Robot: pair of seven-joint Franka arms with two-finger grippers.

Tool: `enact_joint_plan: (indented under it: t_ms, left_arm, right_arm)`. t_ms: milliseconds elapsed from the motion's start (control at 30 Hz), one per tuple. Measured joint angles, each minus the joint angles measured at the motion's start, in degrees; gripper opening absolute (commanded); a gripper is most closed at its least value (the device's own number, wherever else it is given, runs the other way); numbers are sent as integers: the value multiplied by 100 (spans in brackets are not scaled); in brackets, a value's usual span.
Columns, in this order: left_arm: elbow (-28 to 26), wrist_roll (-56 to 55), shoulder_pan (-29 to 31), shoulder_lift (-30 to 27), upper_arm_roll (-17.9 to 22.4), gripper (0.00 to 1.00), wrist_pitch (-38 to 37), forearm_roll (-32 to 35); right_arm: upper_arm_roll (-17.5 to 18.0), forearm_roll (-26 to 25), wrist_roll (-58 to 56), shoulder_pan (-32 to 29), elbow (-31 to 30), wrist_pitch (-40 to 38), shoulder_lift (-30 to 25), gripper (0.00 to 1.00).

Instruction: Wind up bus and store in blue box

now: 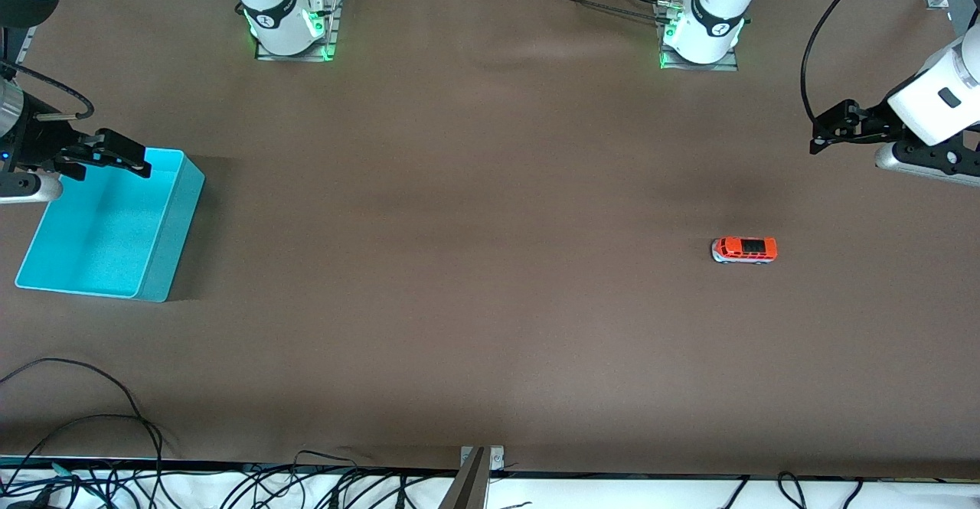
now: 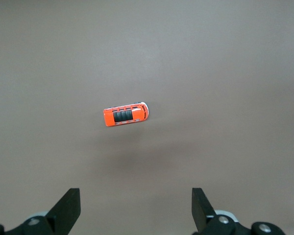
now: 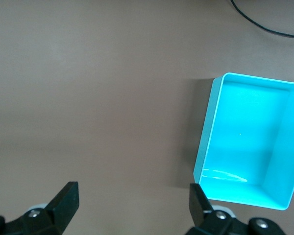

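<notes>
Both grippers hang in the air with nothing between their fingers. From its own wrist view, the left gripper (image 2: 135, 208) stands wide, its two dark fingertips (image 2: 68, 205) spread well apart over bare brown surface (image 2: 225, 73). The front view shows the same gripper (image 1: 831, 130) up at the left arm's end of the surface, clear of the toy.

The bus (image 2: 126, 115) appears from above in the left wrist view: orange-red roof with a dark ribbed window and a pale edge at one end. The front view adds what that view cannot: the bus (image 1: 744, 249) sits upright on its wheels, silver-grey along its lower body, alone on the surface and nearer to the front camera than the left gripper's spot.

The right gripper (image 3: 132, 205) is likewise spread wide, with the blue box (image 3: 206, 132) partly in its wrist view, its inside bare as far as it shows. In the front view the right gripper (image 1: 115, 155) hovers over the box's wall farthest from the camera. The blue box (image 1: 172, 222) rests at the right arm's end of the surface, well apart from the bus. Loose black cables (image 1: 92, 417) run along the edge nearest the front camera.
</notes>
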Motion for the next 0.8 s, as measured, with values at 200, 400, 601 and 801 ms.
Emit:
enact_joint_plan:
  t_ms: [200, 400, 601, 801]
  left_arm:
    - [0, 0, -5, 9, 0, 100, -4, 0]
    - [0, 0, -14, 12, -1, 100, -5, 0]
    - [0, 1, -13, 13, -1, 100, -7, 0]
    - [0, 1, -14, 14, -1, 100, -7, 0]
  right_arm:
    - [-10, -23, 2, -7, 13, 3, 0, 100]
    - [-12, -31, 2, -27, 16, 5, 0, 100]
    - [-36, -41, 3, -42, 16, 6, 1, 100]
    - [-68, -41, 5, -55, 16, 6, 5, 100]
